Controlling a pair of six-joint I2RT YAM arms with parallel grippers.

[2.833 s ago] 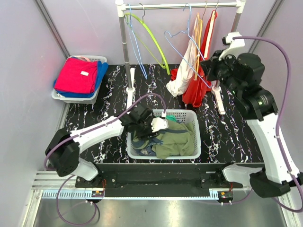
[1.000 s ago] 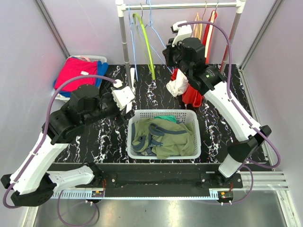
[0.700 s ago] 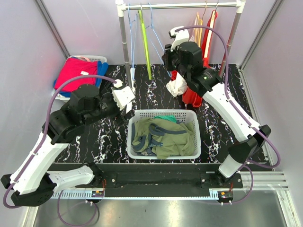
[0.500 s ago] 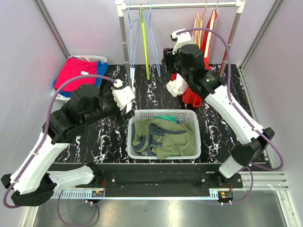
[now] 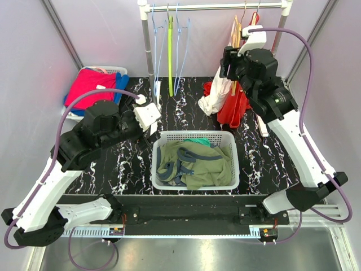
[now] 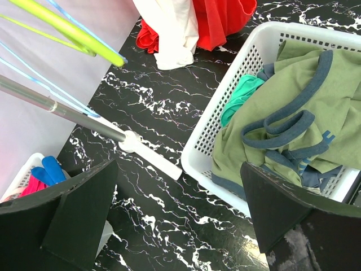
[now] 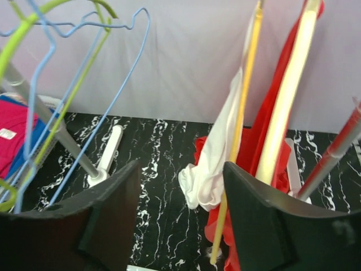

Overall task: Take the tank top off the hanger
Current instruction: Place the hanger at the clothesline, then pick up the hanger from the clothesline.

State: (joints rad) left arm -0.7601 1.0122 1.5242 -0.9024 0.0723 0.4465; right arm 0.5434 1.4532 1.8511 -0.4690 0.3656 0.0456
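**Right tool** (image 7: 180,169)
- Fingers are spread with nothing between them.
- It sits up at the rail (image 5: 225,7), in the upper right of the overhead view.
- Straight ahead hangs the white tank top (image 7: 217,164), draped on a yellow hanger (image 7: 242,113).
- Close against that on the right is a red garment (image 7: 256,141) on a pale hanger (image 7: 287,96).

**Left tool** (image 6: 177,186)
- It is spread wide and empty.
- It hovers over the dark marbled surface (image 6: 169,113), left of the white basket (image 6: 208,135) at the centre of the overhead view.

**Risks, as I judge them**
- The white and red cloth overlap low down. A pinch there could take both, or the wrong one.
- If the tool closes on the yellow wire instead of cloth, the hanger would travel along and might unhook from the rail.
- If it pulls sideways while a strap is looped over the hanger arm, the cloth would stretch and the hanger would swing into its red neighbour.
- The rack's upright (image 7: 333,152) stands just right of the tool, so a wide swing could strike it.
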